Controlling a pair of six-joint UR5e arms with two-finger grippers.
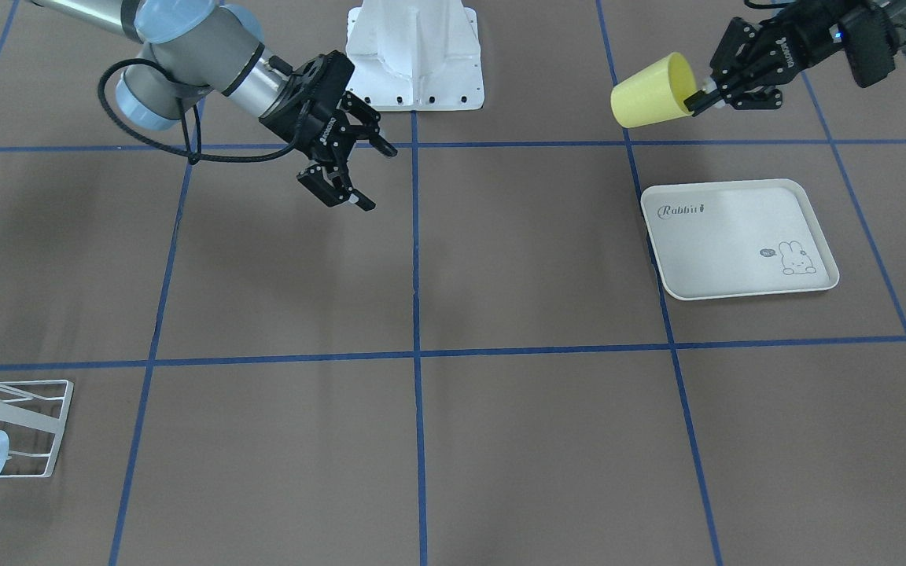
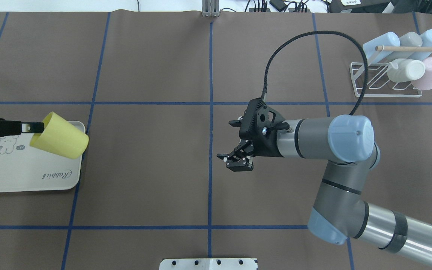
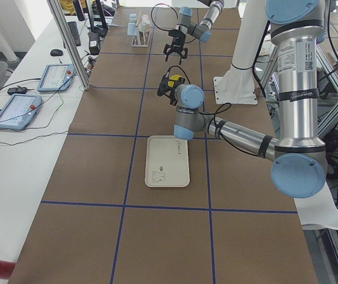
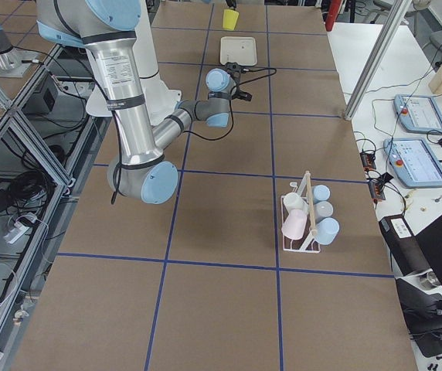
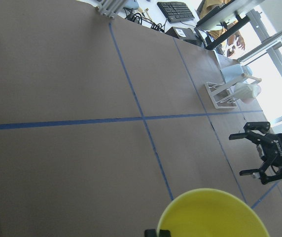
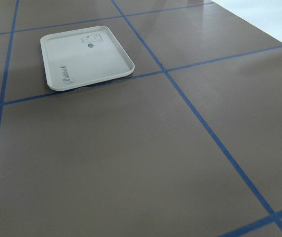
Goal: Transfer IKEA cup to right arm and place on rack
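The overhead camera is looking forward and down from behind the robot, taking in the brown paper-covered table (image 2: pixel 144 168). The front-facing camera is looking steeply down from the opposite side, sharing the cream rectangular rabbit-print tray (image 1: pixel 728 236) with it. The two side cameras are gazing along the table from its ends, farther off. The left wrist camera is sitting close behind a yellow plastic cup (image 5: pixel 210 215), facing the white wire rack (image 5: pixel 223 101). The right wrist camera is looking low across the table at the tray.

The grey right arm (image 2: pixel 313 140) has pale blue joint caps, a black ribbed cable (image 2: pixel 313 33) at upper right, and a black right gripper (image 1: pixel 369 174).
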